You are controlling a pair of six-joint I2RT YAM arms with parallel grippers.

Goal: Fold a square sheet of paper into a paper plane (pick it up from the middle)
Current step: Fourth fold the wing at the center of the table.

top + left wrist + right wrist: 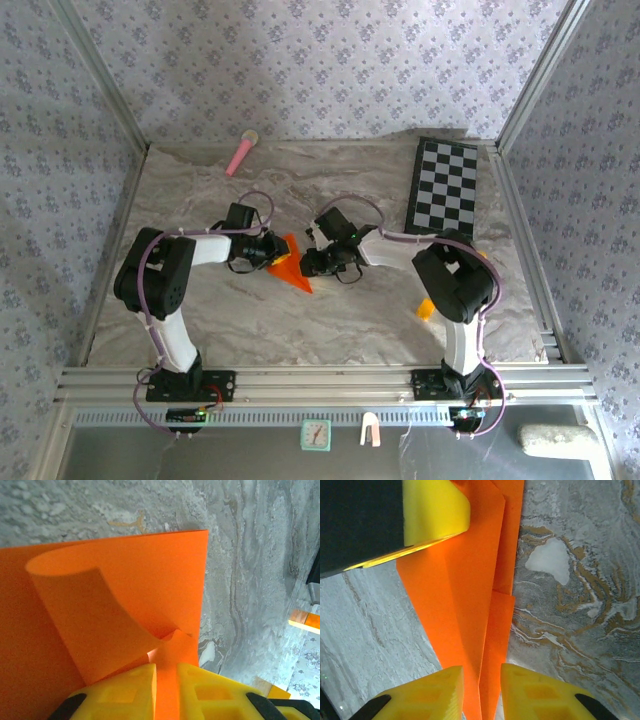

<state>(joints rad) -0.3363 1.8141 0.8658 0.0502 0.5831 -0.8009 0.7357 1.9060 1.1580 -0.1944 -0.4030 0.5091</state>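
The partly folded orange paper (291,266) lies at the centre of the surface (350,190). The left gripper (166,674) pinches its edge. The right gripper (481,676) has its fingers slightly spread astride the crease.

Recommended: hold the left pinch firm and press along the crease, keeping the layers aligned.

Patterned walls (320,60) enclose the marbled grey surface. A checkerboard (445,185) lies at 2 o'clock and a pink stick (241,153) at 11 o'clock.

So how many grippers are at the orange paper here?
2. The left gripper pinches the orange paper on its left side; the right gripper has a fold between its fingers on the other side.
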